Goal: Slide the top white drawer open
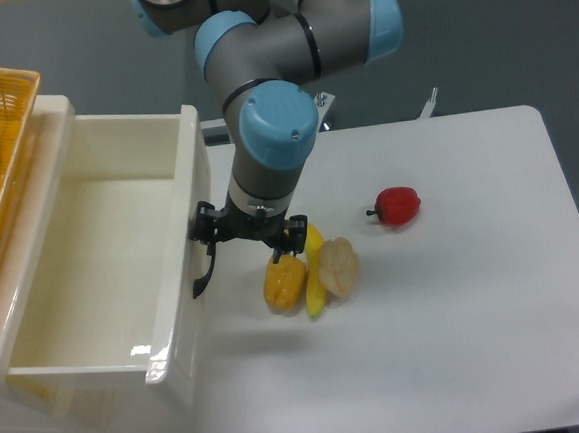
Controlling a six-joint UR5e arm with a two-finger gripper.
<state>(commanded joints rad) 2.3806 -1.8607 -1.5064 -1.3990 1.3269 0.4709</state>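
My gripper [249,236] is at the black handle [205,273] of the top white drawer [114,280], pulled far out at the tabletop's [457,304] left edge. Fruit [309,270] crowds just right; beyond is open surface.

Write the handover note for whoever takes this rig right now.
Gripper: at the black handle of the top white drawer; whether the jaws are closed on it cannot be told from this view.
Drawer: pulled well out over the table, inside looks bare.
Nearby: yellow and tan fruit pieces right beside the gripper, red fruit farther off.
Done: drawer largely open.
Left: finish any remaining pull, retreat without bumping the fruit.
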